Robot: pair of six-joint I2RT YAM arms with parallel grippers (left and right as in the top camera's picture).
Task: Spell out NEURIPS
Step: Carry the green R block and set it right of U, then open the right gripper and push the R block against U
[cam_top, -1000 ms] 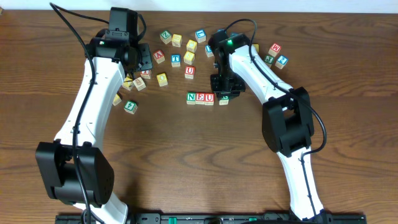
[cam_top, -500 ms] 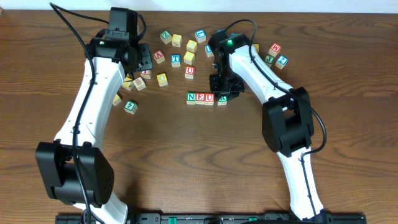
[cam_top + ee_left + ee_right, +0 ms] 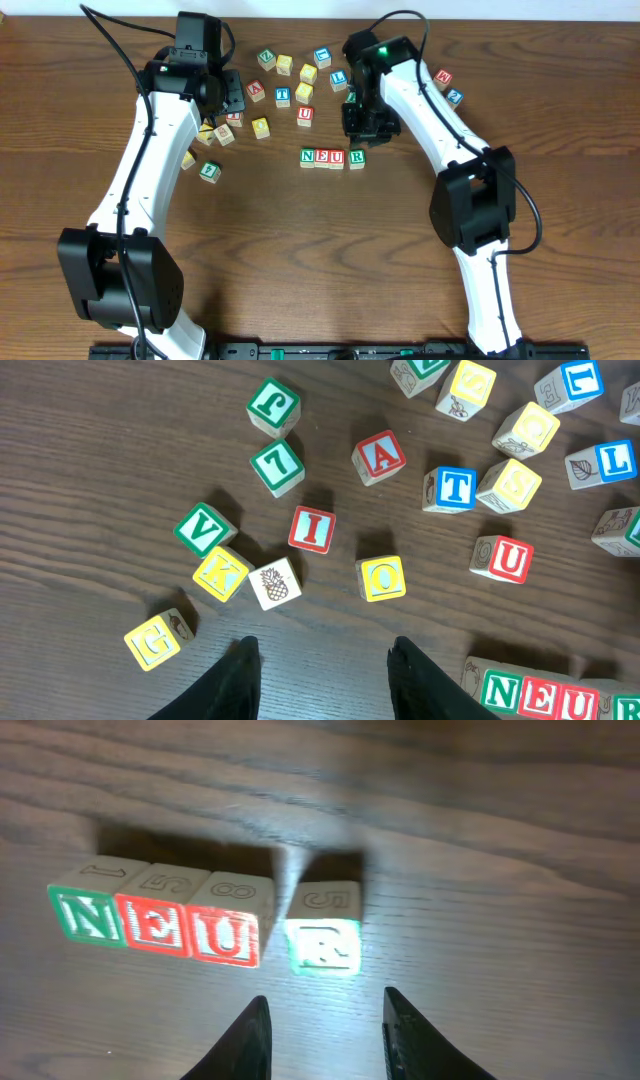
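Cubes in a row on the wooden table (image 3: 300, 250): a green N cube (image 3: 308, 157), a red E cube (image 3: 322, 157) and a red U cube (image 3: 337, 157) are pressed side by side. A green R cube (image 3: 357, 157) is set just beside the U cube, with a thin gap left between the two, as the right wrist view shows. The right gripper (image 3: 325, 1008) is held above the table near the R cube, its jaws moderately parted with nothing between them. In its own camera the R cube is seen beyond the fingertips, untouched. The left gripper (image 3: 322, 655) is held over the loose cubes on the left side of the table, its jaws parted and nothing gripped. Ahead of it a red I cube (image 3: 312, 528) is seen lying free, well apart from the row. A pineapple-picture cube (image 3: 275, 582) lies just beside it and a yellow O cube (image 3: 382, 578) is near. A red A cube (image 3: 379, 457), a blue T cube (image 3: 449, 489) and a second red U cube (image 3: 503, 558) are scattered farther on, towards the row. Four letters of the word are laid; the I cube is not yet placed
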